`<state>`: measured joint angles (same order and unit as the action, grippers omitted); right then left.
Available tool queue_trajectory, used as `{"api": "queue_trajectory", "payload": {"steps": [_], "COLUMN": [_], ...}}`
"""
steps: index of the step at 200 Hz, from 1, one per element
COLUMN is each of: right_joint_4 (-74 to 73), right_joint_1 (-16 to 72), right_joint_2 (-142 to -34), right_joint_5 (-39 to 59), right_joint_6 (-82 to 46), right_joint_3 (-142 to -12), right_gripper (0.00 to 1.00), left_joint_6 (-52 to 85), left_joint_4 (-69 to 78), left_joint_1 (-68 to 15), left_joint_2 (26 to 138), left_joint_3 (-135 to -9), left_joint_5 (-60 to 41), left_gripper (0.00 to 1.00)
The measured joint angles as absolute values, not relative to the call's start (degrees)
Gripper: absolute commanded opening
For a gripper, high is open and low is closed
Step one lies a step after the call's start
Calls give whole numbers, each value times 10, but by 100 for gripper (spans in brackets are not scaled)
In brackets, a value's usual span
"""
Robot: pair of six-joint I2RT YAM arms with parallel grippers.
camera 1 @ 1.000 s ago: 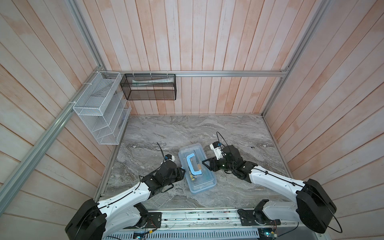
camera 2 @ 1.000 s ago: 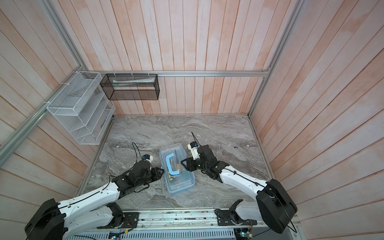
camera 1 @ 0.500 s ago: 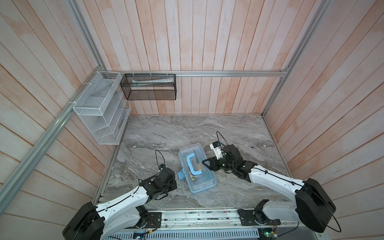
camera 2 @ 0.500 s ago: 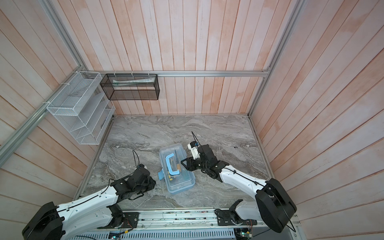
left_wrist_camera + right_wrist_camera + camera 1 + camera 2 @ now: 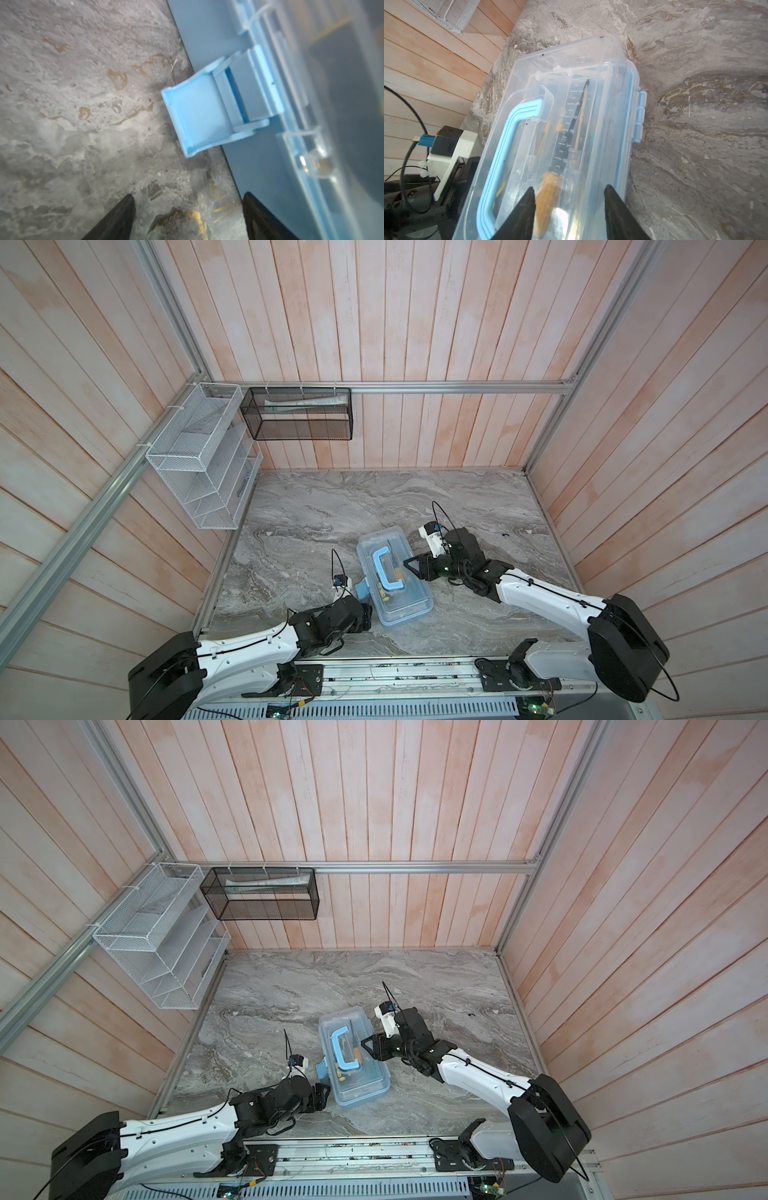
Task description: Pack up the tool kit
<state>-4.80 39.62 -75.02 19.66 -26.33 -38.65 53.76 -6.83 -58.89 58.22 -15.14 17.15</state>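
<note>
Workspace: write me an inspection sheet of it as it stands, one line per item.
Surface: marble table, brown stains in spots.
Job's things: case with its lid down and tools inside; handle lies flat; left latch is flipped out; right latch is flat against the case.
Clutter: one small dark bit on the table, near the right wall.
Grippers: left gripper open, empty, short of the left latch; right gripper open over the lid, holding nothing.
Cables: black cables loop at each wrist camera, neither on the case.
Surroundings: white rack and black basket hang on wooden walls.
</note>
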Motion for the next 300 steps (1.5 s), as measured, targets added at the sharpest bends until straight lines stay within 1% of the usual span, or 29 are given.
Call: {"api": "queue_trajectory", "payload": {"steps": [22, 43, 71, 101, 152, 210, 259, 300], "right_joint_4": [-52, -52, -52, -51, -52, -53, -58, -60], "right_joint_1": [397, 397, 395, 394, 394, 394, 394, 394], "right_joint_2": [-754, -754, -754, -749, -745, -746, -749, -750], "right_joint_5": [208, 209, 200, 196, 198, 199, 200, 200], "right_joint_6": [-263, -263, -263, -263, -265, -265, -265, -265], "right_joint_3": [-387, -387, -387, -385, -382, -382, -382, -382], "right_gripper": [50, 50, 50, 50, 50, 50, 50, 49], "left_joint_6": [532, 513, 501, 512, 558, 579, 600, 625], "left_joint_4": [-11, 13, 17, 4, -78, -115, -50, 25], "left_joint_1": [-590, -589, -589, -589, -589, -589, -588, -585], "left_joint_2": [623, 672, 727, 736, 677, 592, 520, 461], "left_joint_3": [-149, -160, -185, -194, -192, -190, -140, -94], "left_joint_5": [211, 256, 295, 309, 306, 308, 283, 253], "left_gripper": [86, 87, 87, 87, 87, 80, 74, 72]}}
